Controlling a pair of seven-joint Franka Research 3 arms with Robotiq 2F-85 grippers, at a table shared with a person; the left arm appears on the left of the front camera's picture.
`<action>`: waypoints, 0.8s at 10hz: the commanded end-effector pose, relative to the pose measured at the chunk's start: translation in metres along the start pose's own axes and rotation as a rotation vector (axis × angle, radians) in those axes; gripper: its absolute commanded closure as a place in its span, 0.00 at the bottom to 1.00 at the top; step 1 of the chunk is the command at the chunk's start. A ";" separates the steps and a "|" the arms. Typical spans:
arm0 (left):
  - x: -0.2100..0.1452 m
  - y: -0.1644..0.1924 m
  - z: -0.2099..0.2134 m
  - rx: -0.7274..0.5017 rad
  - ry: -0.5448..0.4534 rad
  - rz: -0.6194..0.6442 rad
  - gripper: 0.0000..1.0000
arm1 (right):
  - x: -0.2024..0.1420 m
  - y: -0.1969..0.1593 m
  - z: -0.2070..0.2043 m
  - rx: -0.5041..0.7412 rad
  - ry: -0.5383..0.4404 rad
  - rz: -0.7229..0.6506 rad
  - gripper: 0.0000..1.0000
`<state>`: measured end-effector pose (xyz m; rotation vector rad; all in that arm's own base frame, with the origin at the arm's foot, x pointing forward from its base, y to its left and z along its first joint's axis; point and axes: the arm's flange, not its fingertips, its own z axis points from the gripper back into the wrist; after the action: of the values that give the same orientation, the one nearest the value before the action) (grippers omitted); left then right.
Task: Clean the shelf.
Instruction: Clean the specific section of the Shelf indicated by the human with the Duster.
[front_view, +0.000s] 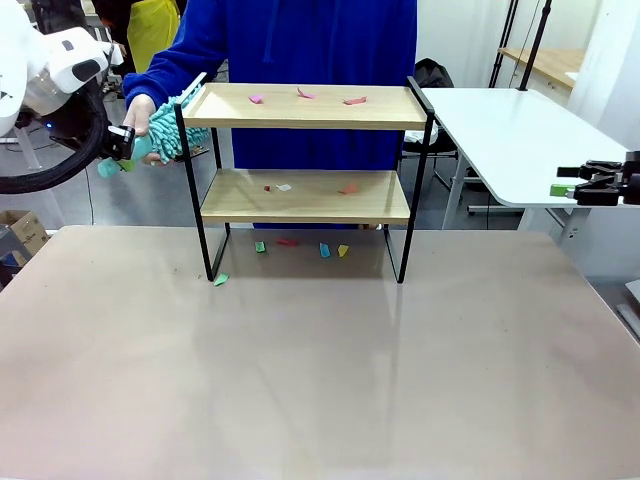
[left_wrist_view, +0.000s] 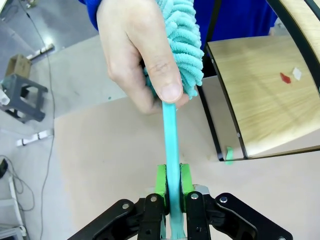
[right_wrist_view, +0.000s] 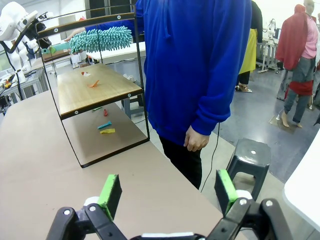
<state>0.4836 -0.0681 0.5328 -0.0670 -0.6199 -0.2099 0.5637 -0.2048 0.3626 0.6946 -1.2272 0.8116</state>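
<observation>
Upper left, front view: the left claw (front_view: 118, 142) is clenched on the handle (left_wrist_view: 170, 135) of a teal duster (front_view: 172, 128), whose head a person's hand (front_view: 140, 108) also grips beside the shelf (front_view: 305, 119), centre, on the surface (front_view: 320, 360). Paper scraps (front_view: 303, 94) lie on both boards and beneath: cleaning seems hardly begun. Far right, the right claw (front_view: 572, 183) is released, empty. The left wrist view adds green pads (left_wrist_view: 161, 180) pinching the handle, unresolved frontally.

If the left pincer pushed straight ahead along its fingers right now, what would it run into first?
Likely the person's hand, gripping the fluffy teal duster whose thin handle the left pincer clamps.
</observation>
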 end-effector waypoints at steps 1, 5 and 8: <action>0.000 0.001 0.001 0.003 -0.002 -0.017 1.00 | 0.003 0.000 -0.001 0.003 -0.004 0.004 0.00; -0.011 0.041 0.031 0.133 0.037 -0.162 0.87 | 0.003 0.000 -0.001 0.003 -0.004 0.004 0.00; -0.023 0.082 0.081 0.125 0.133 -0.438 0.87 | 0.003 0.000 -0.001 0.003 -0.004 0.004 0.00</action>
<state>0.4489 0.0180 0.5698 0.1845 -0.5125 -0.4738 0.5637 -0.2049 0.3625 0.6949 -1.2271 0.8113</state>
